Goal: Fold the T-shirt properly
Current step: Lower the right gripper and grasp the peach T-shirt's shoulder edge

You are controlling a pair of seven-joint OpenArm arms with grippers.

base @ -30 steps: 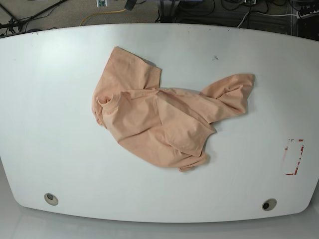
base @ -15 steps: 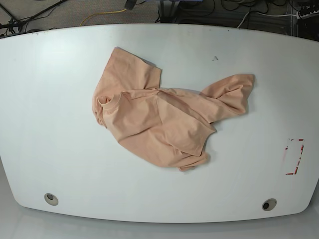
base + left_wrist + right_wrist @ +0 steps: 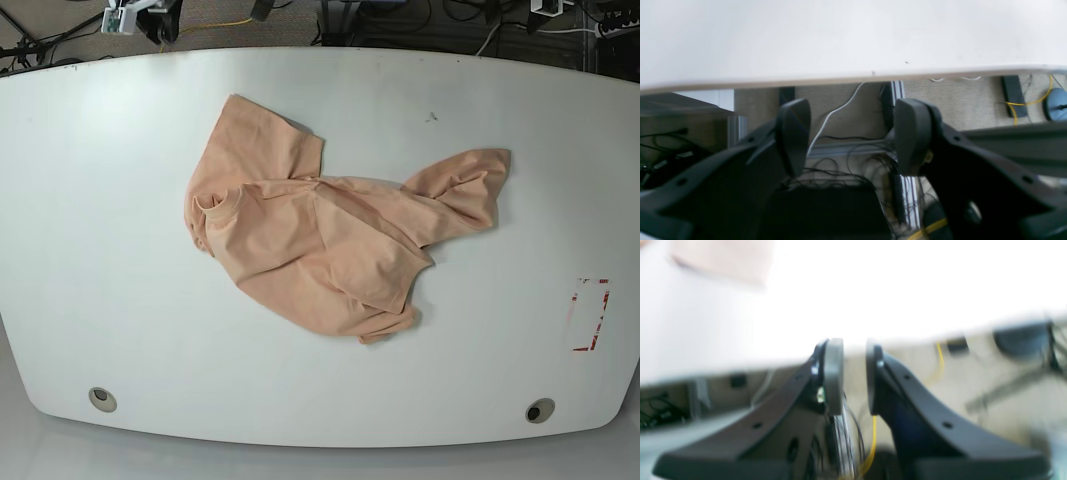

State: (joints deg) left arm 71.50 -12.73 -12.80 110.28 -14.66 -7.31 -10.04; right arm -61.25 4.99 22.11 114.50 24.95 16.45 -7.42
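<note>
The peach T-shirt (image 3: 330,240) lies crumpled in the middle of the white table (image 3: 100,250), with its collar (image 3: 215,203) to the left and one sleeve (image 3: 465,185) flung out to the right. A blurred corner of it shows in the right wrist view (image 3: 720,260). My left gripper (image 3: 851,136) is part open and empty, beyond the table's far edge. My right gripper (image 3: 855,376) is empty, with its jaws only a narrow gap apart, also off the far edge. A part of the right arm (image 3: 140,15) and a part of the left arm (image 3: 545,5) show at the top of the base view.
A red-marked rectangle (image 3: 590,315) sits near the table's right edge. Two round holes (image 3: 101,399) (image 3: 540,410) are near the front edge. Cables and frame rails (image 3: 853,146) lie on the floor beyond the far edge.
Parts of both arms have come into view at the top edge of the base view. The T-shirt has not moved.
</note>
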